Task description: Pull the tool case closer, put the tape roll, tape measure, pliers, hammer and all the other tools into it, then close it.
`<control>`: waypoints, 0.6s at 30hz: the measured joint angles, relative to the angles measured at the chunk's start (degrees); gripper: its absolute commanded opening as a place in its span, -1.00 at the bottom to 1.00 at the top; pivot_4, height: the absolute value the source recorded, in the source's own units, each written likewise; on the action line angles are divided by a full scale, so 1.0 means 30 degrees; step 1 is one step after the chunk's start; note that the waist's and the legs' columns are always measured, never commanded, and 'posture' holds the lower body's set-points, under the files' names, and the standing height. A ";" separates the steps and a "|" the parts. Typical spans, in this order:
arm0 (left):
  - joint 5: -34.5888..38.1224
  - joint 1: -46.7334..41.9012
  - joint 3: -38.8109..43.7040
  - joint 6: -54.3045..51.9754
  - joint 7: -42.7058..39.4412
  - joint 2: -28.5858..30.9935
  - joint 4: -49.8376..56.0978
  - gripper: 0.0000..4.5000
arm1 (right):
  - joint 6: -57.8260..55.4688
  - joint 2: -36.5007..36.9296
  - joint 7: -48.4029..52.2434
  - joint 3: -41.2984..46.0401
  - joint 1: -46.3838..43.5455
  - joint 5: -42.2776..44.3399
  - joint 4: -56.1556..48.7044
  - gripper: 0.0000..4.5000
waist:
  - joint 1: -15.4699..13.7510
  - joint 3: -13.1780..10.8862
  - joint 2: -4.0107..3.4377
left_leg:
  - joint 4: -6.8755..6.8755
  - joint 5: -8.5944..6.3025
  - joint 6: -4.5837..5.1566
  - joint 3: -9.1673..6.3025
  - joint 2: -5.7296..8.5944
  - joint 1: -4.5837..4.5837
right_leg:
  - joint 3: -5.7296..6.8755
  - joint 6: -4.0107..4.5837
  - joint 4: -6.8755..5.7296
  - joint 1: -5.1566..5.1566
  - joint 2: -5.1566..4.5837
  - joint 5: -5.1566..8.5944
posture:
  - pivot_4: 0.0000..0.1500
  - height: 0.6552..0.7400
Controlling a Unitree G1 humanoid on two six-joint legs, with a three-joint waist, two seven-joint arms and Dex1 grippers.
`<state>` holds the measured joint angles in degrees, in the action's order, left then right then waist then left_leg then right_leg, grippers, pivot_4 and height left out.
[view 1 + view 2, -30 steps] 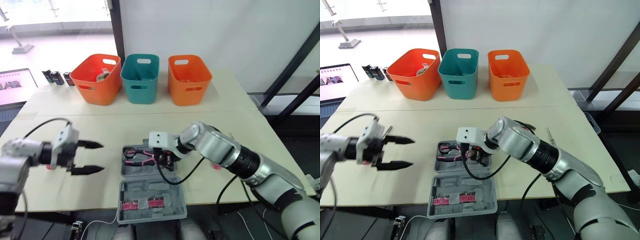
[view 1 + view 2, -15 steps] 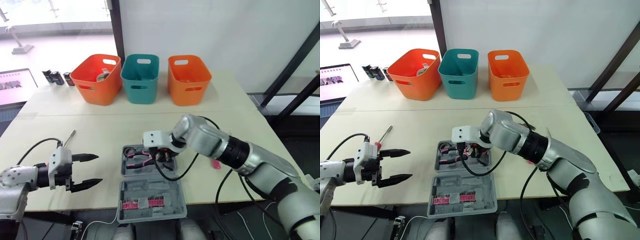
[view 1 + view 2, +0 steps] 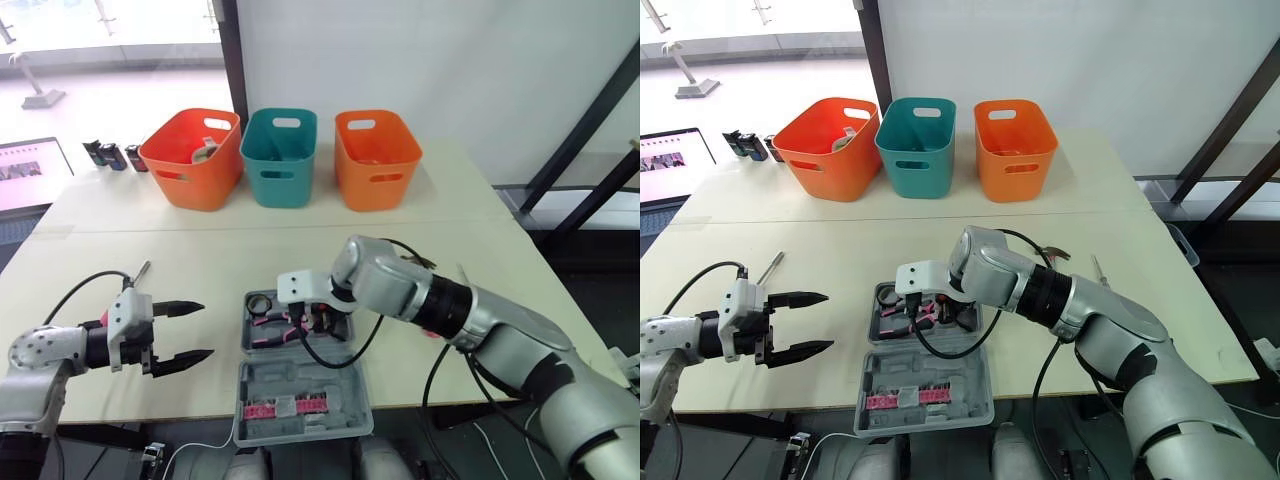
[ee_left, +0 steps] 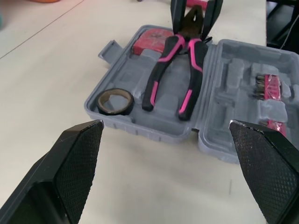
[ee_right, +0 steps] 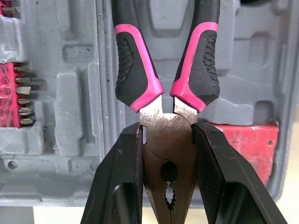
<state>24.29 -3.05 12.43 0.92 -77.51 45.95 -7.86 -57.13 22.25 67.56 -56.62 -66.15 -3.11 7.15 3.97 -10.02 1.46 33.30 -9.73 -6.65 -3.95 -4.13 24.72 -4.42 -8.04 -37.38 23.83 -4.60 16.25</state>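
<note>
Black right fingers [image 5: 117,186] pinch the pliers [image 4: 161,70] over the case [image 4: 233,74]; left fingers [image 4: 79,154] spread wide.

Bright, even daylight, washed-out window [image 3: 110,40] at the far left, mild glare on the pale table [image 3: 200,250], soft faint shadows under the bins [image 3: 280,165]

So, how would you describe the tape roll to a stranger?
On the cream table, find the open grey tool case. In its farther half, beside the pink-handled pliers, lies the tape roll: a small dark ring, the only round thing there.
</note>
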 measured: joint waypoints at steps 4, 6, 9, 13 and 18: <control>-0.0001 -0.0003 -0.0014 0.0000 0.0088 0.0000 -0.0015 1.00 | 0.0185 -0.0813 -0.0044 0.0017 -0.0089 -0.0213 0.1012 -0.56 | -0.0002 0.0000 0.0001 | -0.0004 0.0000 0.0000 0.0000 0.0000 0.0000 | 0.0001 0.0000 0.0000 0.0000 0.0000 0.0000 | 1.00 1.00; -0.0001 -0.0019 -0.0030 -0.0003 0.0145 0.0000 -0.0007 1.00 | 0.0355 -0.1320 -0.0148 0.0031 -0.0100 -0.0351 0.1561 -0.56 | -0.0005 0.0000 0.0001 | -0.0003 0.0000 0.0000 -0.0001 0.0000 0.0000 | 0.0002 0.0001 0.0000 0.0000 0.0000 0.0000 | 1.00 1.00; -0.0001 -0.0024 -0.0085 -0.0004 0.0179 0.0000 -0.0005 1.00 | 0.0509 -0.1694 -0.0246 0.0048 -0.0100 -0.0473 0.2114 -0.56 | -0.0012 0.0001 0.0002 | -0.0002 0.0000 -0.0001 0.0000 0.0000 0.0000 | 0.0001 0.0001 0.0000 -0.0002 0.0000 0.0000 | 1.00 1.00; -0.0001 -0.0025 -0.0106 -0.0020 0.0285 0.0001 0.0014 1.00 | 0.0823 -0.2086 -0.0285 0.0092 -0.0096 -0.0615 0.2750 -0.56 | 0.0016 0.0000 0.0001 | -0.0004 0.0000 0.0000 -0.0002 0.0000 0.0000 | 0.0001 -0.0001 -0.0006 0.0007 0.0002 -0.0001 | 1.00 1.00; -0.0001 -0.0022 -0.0108 -0.0040 0.0499 0.0005 0.0018 1.00 | 0.1111 -0.2263 -0.0290 0.0220 -0.0091 -0.0786 0.3251 -0.56 | 0.0002 0.0001 0.0002 | -0.0004 0.0000 -0.0001 -0.0001 0.0000 0.0000 | 0.0001 -0.0001 -0.0008 0.0006 0.0002 -0.0002 | 1.00 1.00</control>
<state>24.29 -3.12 12.11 0.81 -76.01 45.96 -7.80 -53.80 15.46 66.70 -55.96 -66.43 -5.46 16.90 3.98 -10.02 1.46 33.29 -9.73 -6.65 -3.96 -4.13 24.72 -4.42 -8.05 -37.40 23.85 -4.60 16.24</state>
